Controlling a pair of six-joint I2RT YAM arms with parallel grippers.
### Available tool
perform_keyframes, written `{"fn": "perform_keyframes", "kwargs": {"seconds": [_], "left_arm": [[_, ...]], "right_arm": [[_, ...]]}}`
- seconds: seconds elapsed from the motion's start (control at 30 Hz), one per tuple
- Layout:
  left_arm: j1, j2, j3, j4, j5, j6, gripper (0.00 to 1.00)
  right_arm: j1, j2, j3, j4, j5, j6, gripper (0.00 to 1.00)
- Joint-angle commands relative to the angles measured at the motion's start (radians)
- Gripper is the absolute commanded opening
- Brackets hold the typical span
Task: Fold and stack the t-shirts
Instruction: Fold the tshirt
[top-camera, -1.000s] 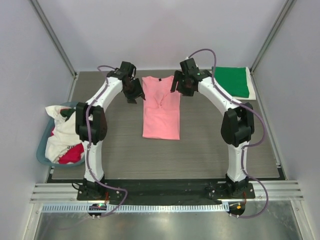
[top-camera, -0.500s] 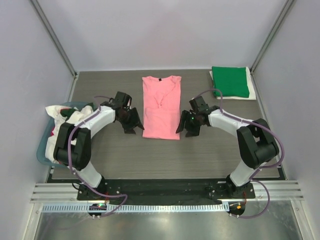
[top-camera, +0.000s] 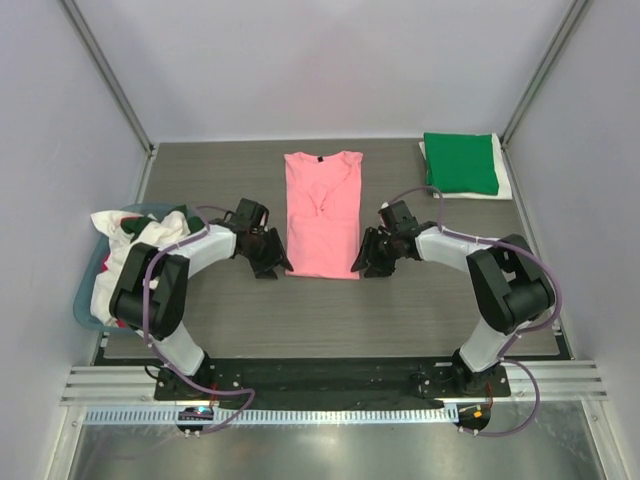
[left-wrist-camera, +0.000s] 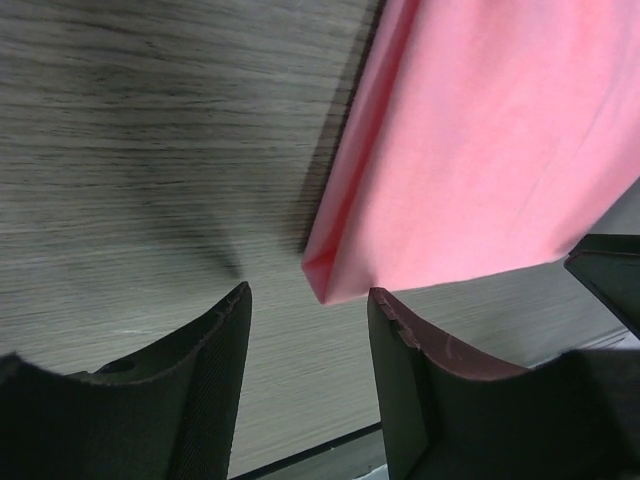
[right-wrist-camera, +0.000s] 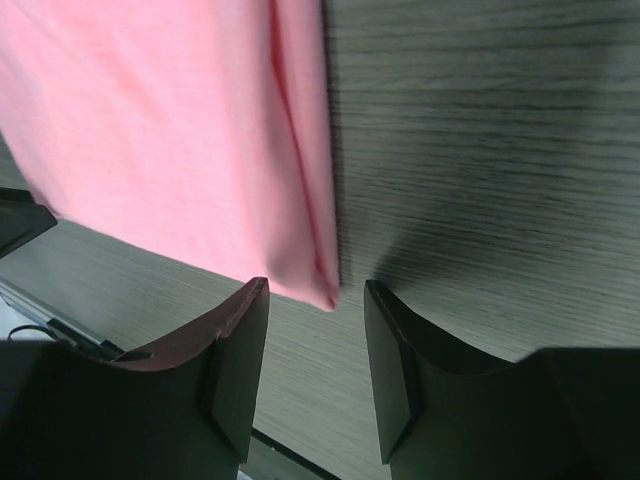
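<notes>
A salmon-pink t-shirt (top-camera: 322, 212), its sides folded in to a long strip, lies flat in the middle of the table with the dark neck label at the far end. My left gripper (top-camera: 277, 268) is low at its near left corner (left-wrist-camera: 322, 272), open, the corner just beyond the fingertips. At the near right corner (right-wrist-camera: 322, 288) my right gripper (top-camera: 365, 268) is also open, nothing between its fingers. A folded green t-shirt (top-camera: 460, 162) lies on white cloth at the far right. White and red t-shirts (top-camera: 128, 275) are heaped in the tub.
A teal tub (top-camera: 88, 290) stands at the table's left edge. The grey wood-grain table (top-camera: 420, 310) ends at a black strip near the arm bases. White walls enclose the back and sides.
Both arms swung from the shirt's far end down to its near corners. The right gripper's jaws narrowed; the left kept its opening. The shirt has not moved.
</notes>
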Motion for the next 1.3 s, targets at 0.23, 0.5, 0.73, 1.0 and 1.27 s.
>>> {"fn": "perform_keyframes", "kwargs": {"seconds": [0.23, 0.5, 0.73, 1.0, 1.27], "left_arm": [[-0.016, 0.054, -0.053, 0.054, -0.081, -0.014, 0.46], [-0.017, 0.08, -0.093, 0.077, -0.112, -0.02, 0.4], [-0.017, 0.081, -0.101, 0.093, -0.113, -0.017, 0.32], [-0.031, 0.078, -0.108, 0.112, -0.13, -0.016, 0.22], [-0.054, 0.081, -0.101, 0.116, -0.17, -0.017, 0.07]], "right_arm": [[0.002, 0.02, -0.033, 0.039, -0.01, -0.011, 0.46], [0.002, 0.02, -0.069, 0.05, -0.013, -0.011, 0.42], [0.002, 0.028, -0.095, 0.081, -0.028, 0.003, 0.36], [0.002, 0.032, -0.116, 0.091, -0.024, 0.003, 0.28], [0.002, 0.039, -0.122, 0.101, -0.021, 0.006, 0.19]]}}
